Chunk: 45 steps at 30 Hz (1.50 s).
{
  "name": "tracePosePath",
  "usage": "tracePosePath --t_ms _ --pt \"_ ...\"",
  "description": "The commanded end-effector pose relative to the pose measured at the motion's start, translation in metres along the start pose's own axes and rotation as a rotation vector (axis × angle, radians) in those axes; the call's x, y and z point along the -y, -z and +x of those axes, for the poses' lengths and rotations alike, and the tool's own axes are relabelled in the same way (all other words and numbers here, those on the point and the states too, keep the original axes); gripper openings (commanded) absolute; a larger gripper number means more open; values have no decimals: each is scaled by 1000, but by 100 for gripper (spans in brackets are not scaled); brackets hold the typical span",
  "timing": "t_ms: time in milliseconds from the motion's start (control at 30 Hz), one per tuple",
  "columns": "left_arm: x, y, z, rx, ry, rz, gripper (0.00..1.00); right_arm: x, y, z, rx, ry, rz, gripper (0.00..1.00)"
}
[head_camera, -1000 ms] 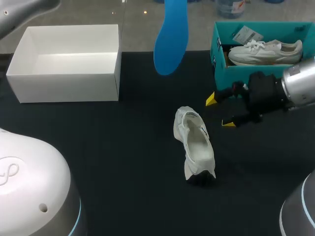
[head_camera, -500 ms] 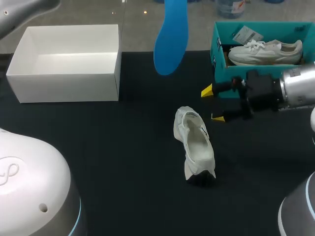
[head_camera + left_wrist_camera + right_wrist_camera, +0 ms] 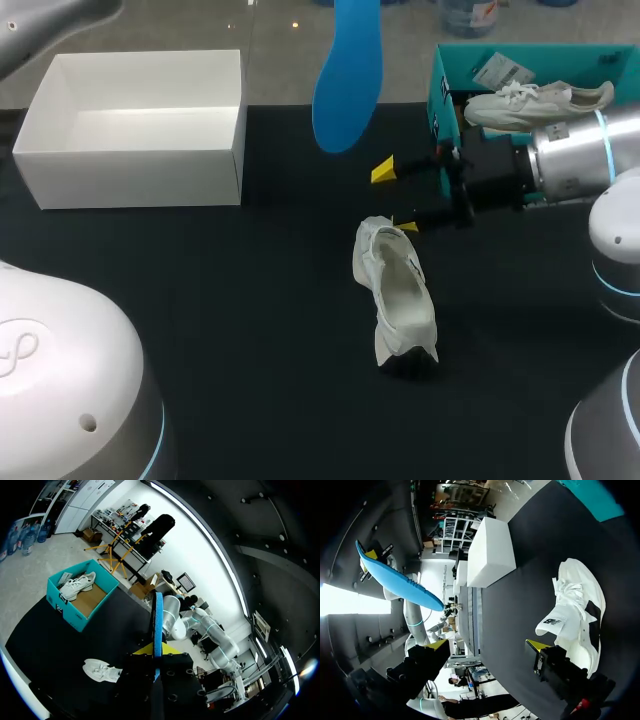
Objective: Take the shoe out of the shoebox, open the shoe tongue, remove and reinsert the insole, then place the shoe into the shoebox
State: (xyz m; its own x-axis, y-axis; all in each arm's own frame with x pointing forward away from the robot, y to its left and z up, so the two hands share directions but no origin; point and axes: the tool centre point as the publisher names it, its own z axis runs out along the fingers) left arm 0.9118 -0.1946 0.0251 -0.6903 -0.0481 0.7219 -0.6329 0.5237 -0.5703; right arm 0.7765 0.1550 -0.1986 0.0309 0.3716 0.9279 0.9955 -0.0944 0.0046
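The black table (image 3: 220, 320) carries a white box (image 3: 130, 130) at its far left corner, a teal shoebox (image 3: 440, 100) at its far right, and the white shoe (image 3: 395, 295) near the middle. The left gripper (image 3: 157, 651) is clamped on the blue insole (image 3: 348, 75), high over the far edge, so reinsertion seems in hand. The right gripper (image 3: 394, 198), fingers apart beside the shoe's far end, likely must steady it first.

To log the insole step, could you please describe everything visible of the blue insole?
The blue insole looks thin, smooth and foam-like. It hangs upright in the air, rounded end down, over the table at its far side, clear of the white shoe. The left tool is shut on its other end; nothing else touches it.
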Motion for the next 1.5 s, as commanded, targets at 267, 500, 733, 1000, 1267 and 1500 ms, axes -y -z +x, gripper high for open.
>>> tracePosePath --t_ms 267,500,733,1000,1267,1500 --pt "-1 0 0 0 -1 0 0 0 -5 -3 -8 1 -3 100" --pt "-1 0 0 0 -1 0 0 0 -5 -5 -41 0 -1 100" --pt "-1 0 0 0 -1 0 0 -3 2 3 -203 41 5 100" --pt "-1 0 0 0 -1 0 0 -4 0 22 -270 3 20 100" --pt "-1 0 0 0 -1 0 0 -1 -3 42 -313 -111 55 100" --pt "-1 0 0 0 -1 0 0 2 -7 52 -319 -152 81 100"
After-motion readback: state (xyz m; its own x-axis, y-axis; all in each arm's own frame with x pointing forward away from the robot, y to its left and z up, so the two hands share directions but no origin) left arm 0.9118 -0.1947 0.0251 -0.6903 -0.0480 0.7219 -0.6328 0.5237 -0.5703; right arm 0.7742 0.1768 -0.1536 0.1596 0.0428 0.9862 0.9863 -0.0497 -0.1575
